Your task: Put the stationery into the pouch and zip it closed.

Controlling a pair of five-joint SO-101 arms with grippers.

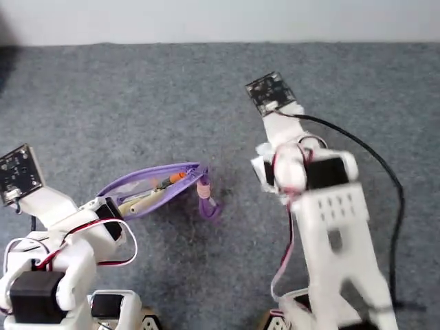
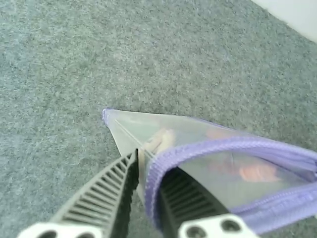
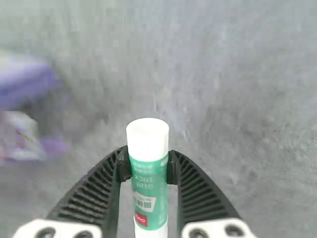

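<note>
a clear pouch [image 1: 155, 184] with purple zip edging is seen lying on the grey mat [image 1: 137, 89], left of centre and angled from near left to far right. its mouth is open, the two purple edges being spread apart along the top. an orange item [image 1: 175, 179] is seen inside, toward the right end, beside something pale that cannot be made out. a purple loop [image 1: 206, 199] hangs from the pouch's right end and rests on the mat. the pouch's near-left end is pinched by the left gripper [image 1: 113, 210]; in the left wrist view the left gripper [image 2: 141, 158] is pressed together on the clear wall and purple edge of the pouch [image 2: 223, 168], and the orange item [image 2: 257, 172] shows through the plastic. the left arm [image 1: 62, 254] is placed at the near-left corner. the right arm [image 1: 323, 199] is placed right of centre, well apart from the pouch. in the right wrist view a glue stick [image 3: 147, 173] with a green label and white cap is clamped by the right gripper [image 3: 146, 157], one finger on each side, the cap standing past the fingertips above the mat. the pouch [image 3: 20, 99] is seen blurred and farther off in that view. a black cable [image 1: 385, 172] is draped along the right arm's right side. a white wall [image 1: 220, 20] borders the far edge.
</note>
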